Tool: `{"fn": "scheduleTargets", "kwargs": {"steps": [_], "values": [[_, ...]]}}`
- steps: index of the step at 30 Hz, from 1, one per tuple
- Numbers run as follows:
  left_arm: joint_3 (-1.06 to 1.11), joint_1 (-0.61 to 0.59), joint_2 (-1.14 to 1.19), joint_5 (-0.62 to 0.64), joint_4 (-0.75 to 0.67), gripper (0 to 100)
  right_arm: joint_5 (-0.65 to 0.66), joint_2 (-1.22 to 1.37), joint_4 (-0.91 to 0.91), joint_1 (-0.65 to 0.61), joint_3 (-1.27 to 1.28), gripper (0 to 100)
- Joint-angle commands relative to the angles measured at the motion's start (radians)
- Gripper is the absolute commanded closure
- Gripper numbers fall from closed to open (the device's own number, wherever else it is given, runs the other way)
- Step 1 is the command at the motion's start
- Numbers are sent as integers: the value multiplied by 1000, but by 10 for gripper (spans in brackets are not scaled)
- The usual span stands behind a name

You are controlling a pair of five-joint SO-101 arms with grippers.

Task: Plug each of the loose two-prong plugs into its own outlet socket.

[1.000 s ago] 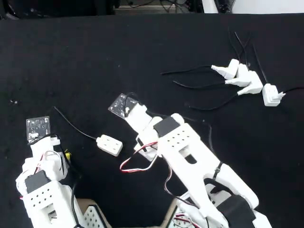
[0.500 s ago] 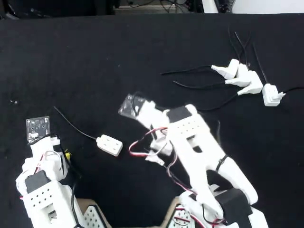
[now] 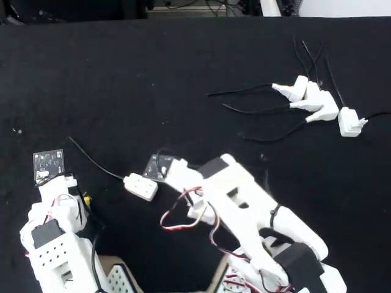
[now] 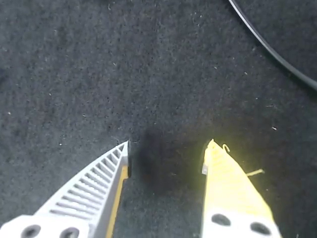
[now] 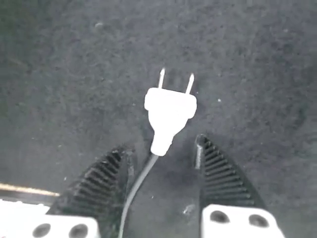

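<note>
— Now, step in hand?
— Judge as pick-up of plug [image 5: 170,106]: approach made, grasp not yet made. Note right gripper [image 5: 161,146] spread wide, touching nothing. Treat whole task as nearly done.
— Where to find plug?
— Look flat on table [image 5: 59,59], just ahead of right gripper, centred on the gap between fingers [image 5: 218,168]. Note prongs [image 5: 162,79] pointing away, cable [image 5: 136,193] running back between the fingers.
— And the other tool?
— Note left gripper [image 4: 168,144] likewise spread, pinching nothing, low over bare table.
— Where to find sockets?
— From above, see white block [image 3: 140,186] on black cable [image 3: 91,159] just beside right arm [image 3: 244,189]; cannot tell whether plug or socket. See also cluster [image 3: 314,104] of white plugs already in sockets far across table, well apart.
— Next move?
— Probably: advance a little, lower, press fingers onto the flat sides of plug body. Keep pads off prongs. Avoid pinching cable alone; expect swing and lost alignment otherwise. Then lift, carry to a free socket, line prongs with slots, push straight in.
</note>
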Motion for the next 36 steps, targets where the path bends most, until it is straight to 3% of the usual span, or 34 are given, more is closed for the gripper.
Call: {"fn": "scheduleTargets", "kwargs": {"steps": [1,7,11,22,30,36], "values": [[-10,-4,-8,-8,2,751,-6,-4,-87,43,30,812],[-8,-4,-8,-8,2,751,-3,2,-196,107,93,819],[-8,-4,-8,-8,2,751,-3,-2,-229,110,117,988],[-8,-4,-8,-8,2,751,-40,-76,-292,112,-59,988],[-8,-4,-8,-8,2,751,-146,96,-433,80,-81,986],[-8,-4,-8,-8,2,751,-183,200,-333,95,-174,858]]}}
